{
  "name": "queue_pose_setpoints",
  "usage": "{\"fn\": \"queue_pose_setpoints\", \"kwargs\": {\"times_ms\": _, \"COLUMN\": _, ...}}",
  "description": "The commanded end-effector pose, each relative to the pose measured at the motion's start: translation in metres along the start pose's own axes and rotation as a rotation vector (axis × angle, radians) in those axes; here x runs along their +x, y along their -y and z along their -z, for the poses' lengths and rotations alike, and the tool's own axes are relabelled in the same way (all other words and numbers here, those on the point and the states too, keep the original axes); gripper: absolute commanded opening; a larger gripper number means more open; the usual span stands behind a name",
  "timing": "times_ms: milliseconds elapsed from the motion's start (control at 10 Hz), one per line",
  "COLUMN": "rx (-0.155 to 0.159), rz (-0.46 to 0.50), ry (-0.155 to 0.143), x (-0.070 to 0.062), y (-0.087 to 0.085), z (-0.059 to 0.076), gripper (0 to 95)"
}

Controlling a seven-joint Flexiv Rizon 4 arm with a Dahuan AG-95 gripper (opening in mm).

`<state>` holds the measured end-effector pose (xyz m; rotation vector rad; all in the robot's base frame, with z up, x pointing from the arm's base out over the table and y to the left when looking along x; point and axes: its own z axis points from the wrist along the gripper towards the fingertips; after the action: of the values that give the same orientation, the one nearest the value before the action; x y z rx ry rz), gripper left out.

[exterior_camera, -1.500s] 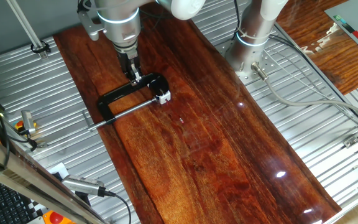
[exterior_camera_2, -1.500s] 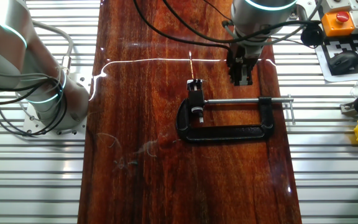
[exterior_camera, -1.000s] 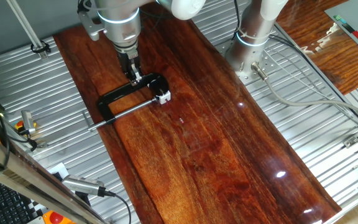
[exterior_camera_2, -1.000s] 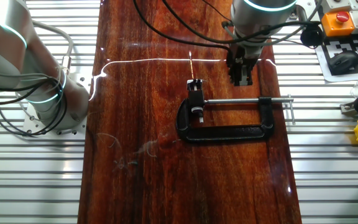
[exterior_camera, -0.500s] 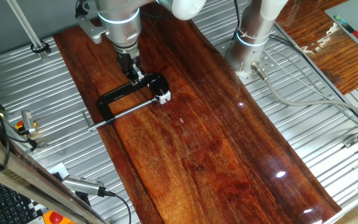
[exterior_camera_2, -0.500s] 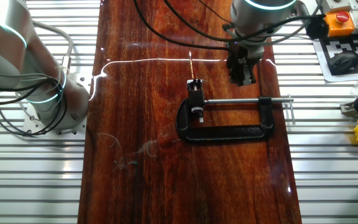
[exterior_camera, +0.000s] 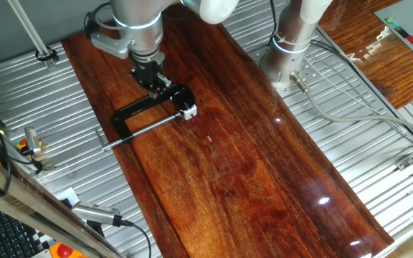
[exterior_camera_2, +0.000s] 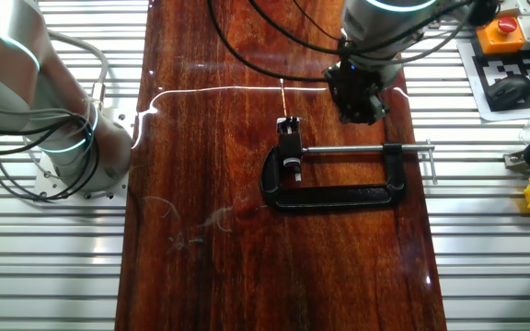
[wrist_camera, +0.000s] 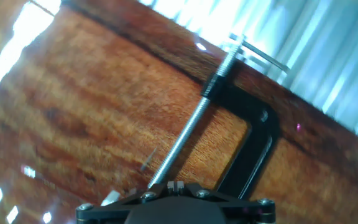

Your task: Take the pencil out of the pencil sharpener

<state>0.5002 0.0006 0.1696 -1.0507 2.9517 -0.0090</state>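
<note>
- The gripper (exterior_camera_2: 358,108) hangs over the wooden board (exterior_camera_2: 283,267), above the black clamp (exterior_camera_2: 334,195); its fingers are closed.
- The pencil sharpener (exterior_camera_2: 289,129), held at the clamp's jaw end, sits to one side of the gripper, near but apart from it.
- The pencil (exterior_camera_2: 282,96) sticks out of the sharpener, pointing away from the clamp, untouched.
- In the hand view, the clamp's threaded screw (wrist_camera: 191,134) runs diagonally.
</note>
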Motion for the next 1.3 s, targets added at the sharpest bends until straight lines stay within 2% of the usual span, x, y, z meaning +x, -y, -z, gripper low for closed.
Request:
{"fn": "queue_pose_setpoints", "kwargs": {"times_ms": 100, "rx": 0.001, "rz": 0.129, "ry": -0.002, "x": 0.0, "y": 0.0, "z": 0.0, "gripper": 0.0}}
{"fn": "queue_pose_setpoints", "kwargs": {"times_ms": 600, "rx": -0.001, "rz": 0.144, "ry": -0.001, "x": 0.001, "y": 0.001, "z": 0.0, "gripper": 0.0}}
{"fn": "queue_pose_setpoints", "kwargs": {"times_ms": 700, "rx": 0.006, "rz": 0.191, "ry": -0.004, "x": 0.004, "y": 0.006, "z": 0.001, "gripper": 0.0}}
{"fn": "queue_pose_setpoints", "kwargs": {"times_ms": 800, "rx": 0.009, "rz": 0.238, "ry": -0.001, "x": 0.007, "y": 0.015, "z": 0.001, "gripper": 0.0}}
{"fn": "queue_pose_setpoints", "kwargs": {"times_ms": 1000, "rx": 0.003, "rz": 0.312, "ry": 0.005, "x": 0.009, "y": 0.052, "z": -0.001, "gripper": 0.0}}
{"fn": "queue_pose_setpoints", "kwargs": {"times_ms": 1100, "rx": 0.004, "rz": 0.318, "ry": 0.003, "x": 0.008, "y": 0.059, "z": -0.001, "gripper": 0.0}}
{"fn": "queue_pose_setpoints", "kwargs": {"times_ms": 1200, "rx": 0.003, "rz": 0.339, "ry": 0.002, "x": 0.007, "y": 0.082, "z": -0.002, "gripper": 0.0}}
{"fn": "queue_pose_setpoints", "kwargs": {"times_ms": 1300, "rx": 0.002, "rz": 0.336, "ry": -0.001, "x": 0.01, "y": 0.098, "z": -0.001, "gripper": 0.0}}
